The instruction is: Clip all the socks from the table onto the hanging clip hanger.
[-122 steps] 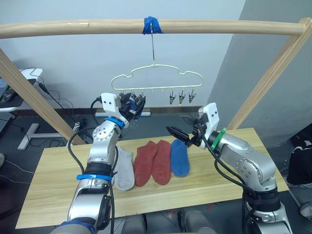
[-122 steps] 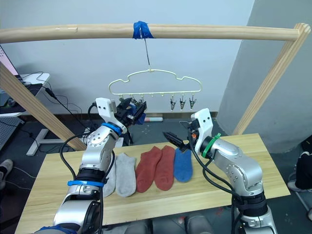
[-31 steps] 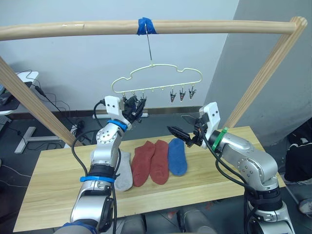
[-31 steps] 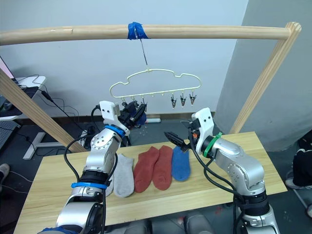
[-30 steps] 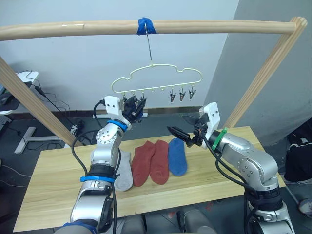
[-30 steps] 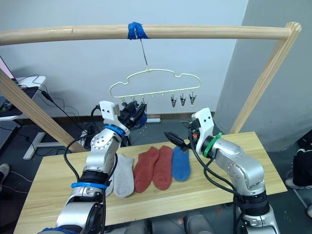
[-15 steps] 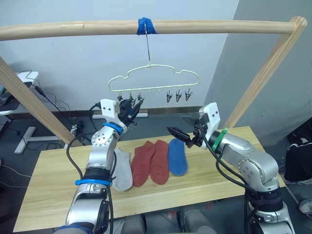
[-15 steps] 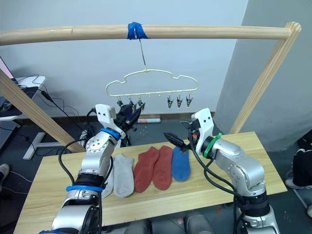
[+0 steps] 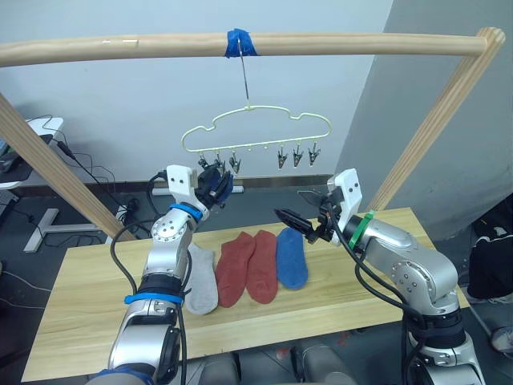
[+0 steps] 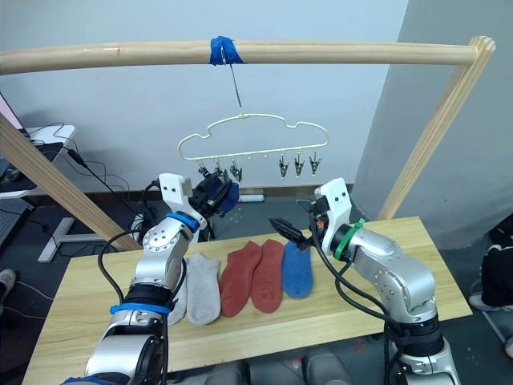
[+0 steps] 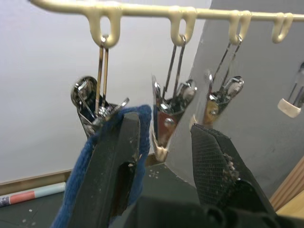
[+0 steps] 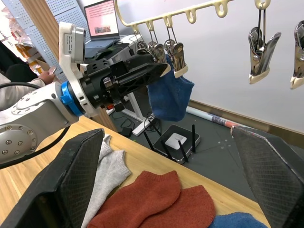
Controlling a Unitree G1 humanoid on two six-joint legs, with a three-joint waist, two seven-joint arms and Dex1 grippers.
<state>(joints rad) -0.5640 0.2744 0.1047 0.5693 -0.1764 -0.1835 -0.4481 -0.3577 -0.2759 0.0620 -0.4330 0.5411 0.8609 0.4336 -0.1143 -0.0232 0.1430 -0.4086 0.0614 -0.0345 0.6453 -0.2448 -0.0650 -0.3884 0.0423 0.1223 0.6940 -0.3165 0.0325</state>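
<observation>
Left gripper (image 11: 161, 156), fingers parted, up at clip hanger (image 9: 256, 132), soft blue sock (image 11: 116, 156) against one finger, gripped by metal clip (image 11: 90, 107). Right gripper (image 9: 287, 218) spread wide over wood-plank table (image 9: 80, 297).

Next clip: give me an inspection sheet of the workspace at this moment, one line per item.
Surface: light wood table, bare around the socks.
Job's things: two grey socks, two rust red socks and one blue sock lie flat in a row; a second blue sock hangs at the clip hanger, at its leftmost clips.
Clutter: nothing seen on the table.
Grippers: left gripper raised at the clips, jaws apart, one finger against the hanging sock; right gripper open, holding nothing, above the table.
Cables: black cables on the floor behind.
Surroundings: wooden pole frame, blue tape at the hook, laptop.
</observation>
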